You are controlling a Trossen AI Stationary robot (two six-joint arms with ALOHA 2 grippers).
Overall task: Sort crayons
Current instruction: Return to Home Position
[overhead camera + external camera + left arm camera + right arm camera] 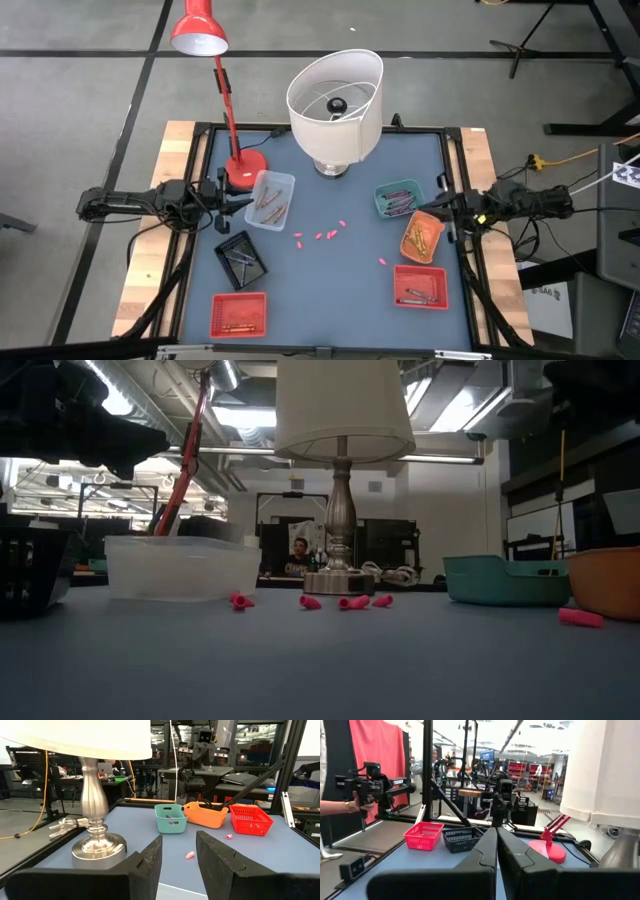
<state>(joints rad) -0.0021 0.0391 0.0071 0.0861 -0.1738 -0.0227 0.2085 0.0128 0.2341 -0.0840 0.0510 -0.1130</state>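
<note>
**Left side.** The left arm waits at the left edge of the tabletop. Its left pincer is released: the two fingers stand apart with nothing between them. In the high view it sits just beside the clear bin, which holds crayons. Along the same side stand the black bin and the left red bin, each also holding a few.

**Centre.** Six pink crayons lie loose on the bare tabletop, in front of the white-shaded lamp and between the clear bin and the teal bin. A seventh, the single pink crayon, lies apart from them, near the orange bin and the right red bin. Treat these seven as not yet sorted.

**Handling.** Judge each stub as light, stiff and waxy, with a round body that is likely to roll when nudged and to slip or snap under hard pressure. Take hold at the middle of the body, with the fingers crosswise to its length, and close gently. The six in the group lie near one another, so come down on one without brushing its neighbours.

**Right side.** The right arm is moving at the right edge, beside the teal bin. Its right pincer is clenched: the fingers press together and hold nothing.
</note>
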